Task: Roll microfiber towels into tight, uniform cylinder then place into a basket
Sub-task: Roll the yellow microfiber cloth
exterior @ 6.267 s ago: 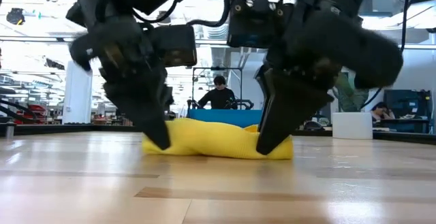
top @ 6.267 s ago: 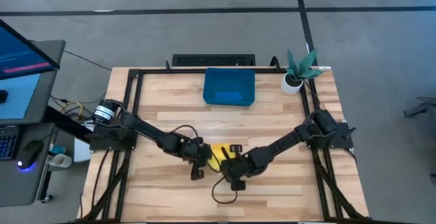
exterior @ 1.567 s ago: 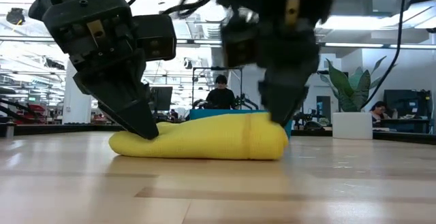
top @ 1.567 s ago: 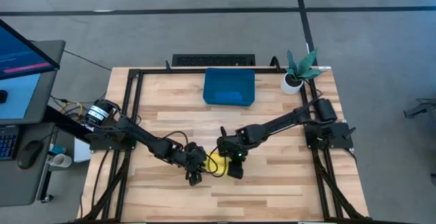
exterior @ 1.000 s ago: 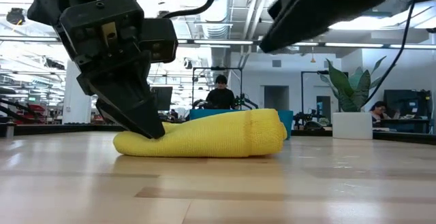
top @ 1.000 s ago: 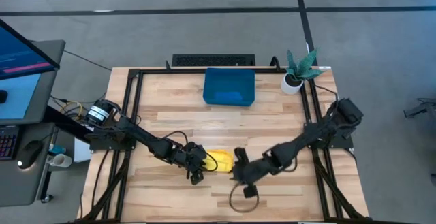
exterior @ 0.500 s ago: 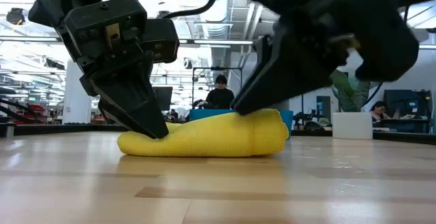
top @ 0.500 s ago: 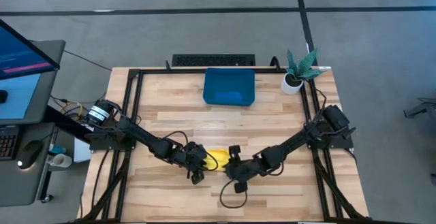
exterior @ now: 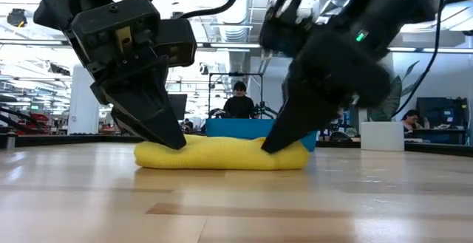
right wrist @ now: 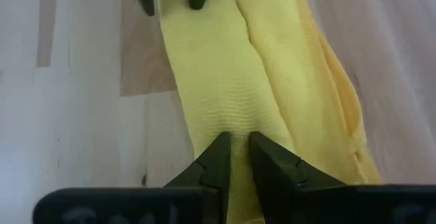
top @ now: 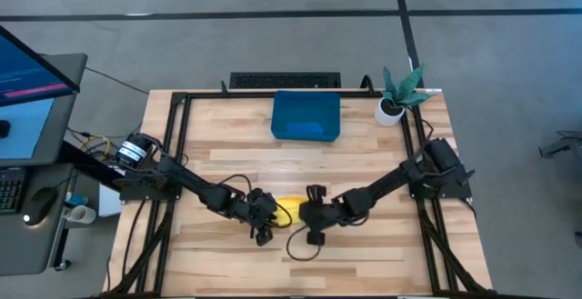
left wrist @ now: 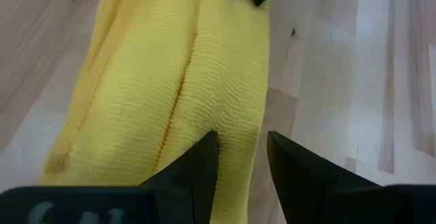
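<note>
We have the yellow microfiber towel [top: 288,211] rolled, lying at table centre, six o'clock of the teal basket [top: 306,116]. Left gripper [top: 263,225] and right gripper [top: 313,224] each pinch an end. Lifting it into the basket remains.

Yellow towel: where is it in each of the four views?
High view: yellow towel at centre front of the table, between the two grippers.
Low view: towel lies rolled on the table at centre, basket behind it.
Left wrist view: towel fills the middle.
Right wrist view: towel fills the middle.
Shared landmark: the basket, seen in the high and low views only.
</note>
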Controlling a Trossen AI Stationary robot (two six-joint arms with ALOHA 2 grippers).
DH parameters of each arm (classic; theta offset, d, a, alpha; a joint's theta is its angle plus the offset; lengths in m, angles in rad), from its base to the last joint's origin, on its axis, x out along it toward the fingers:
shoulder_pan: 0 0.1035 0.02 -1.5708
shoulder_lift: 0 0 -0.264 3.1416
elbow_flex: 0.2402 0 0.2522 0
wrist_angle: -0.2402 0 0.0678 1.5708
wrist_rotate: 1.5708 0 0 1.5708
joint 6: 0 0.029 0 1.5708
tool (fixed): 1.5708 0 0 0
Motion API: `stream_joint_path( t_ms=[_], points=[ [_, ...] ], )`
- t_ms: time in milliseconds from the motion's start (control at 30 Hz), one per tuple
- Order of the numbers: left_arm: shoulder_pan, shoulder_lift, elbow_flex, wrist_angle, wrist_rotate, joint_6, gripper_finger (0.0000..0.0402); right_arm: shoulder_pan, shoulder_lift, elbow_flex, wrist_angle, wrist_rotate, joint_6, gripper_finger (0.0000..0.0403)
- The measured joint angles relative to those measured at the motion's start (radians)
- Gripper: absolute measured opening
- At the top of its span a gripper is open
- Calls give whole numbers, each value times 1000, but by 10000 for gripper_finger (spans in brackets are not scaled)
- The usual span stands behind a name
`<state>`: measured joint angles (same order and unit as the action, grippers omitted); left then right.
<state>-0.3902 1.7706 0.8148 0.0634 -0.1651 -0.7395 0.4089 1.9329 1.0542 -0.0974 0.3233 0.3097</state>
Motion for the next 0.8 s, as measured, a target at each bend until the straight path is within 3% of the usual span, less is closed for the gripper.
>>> stream_joint_path(
  t_ms=[267, 433, 800],
  points=[
    [-13, -10, 30, -38, 2, 109, 126, -53, 54, 5, 14, -103, 65, 81],
    [-47, -40, 44, -82, -73, 189, 126, -52, 46, 2, 14, -109, 65, 81],
    [-216, -83, 87, -75, -298, 658, 126, -44, 33, -3, 48, -113, 88, 81]
  ],
)
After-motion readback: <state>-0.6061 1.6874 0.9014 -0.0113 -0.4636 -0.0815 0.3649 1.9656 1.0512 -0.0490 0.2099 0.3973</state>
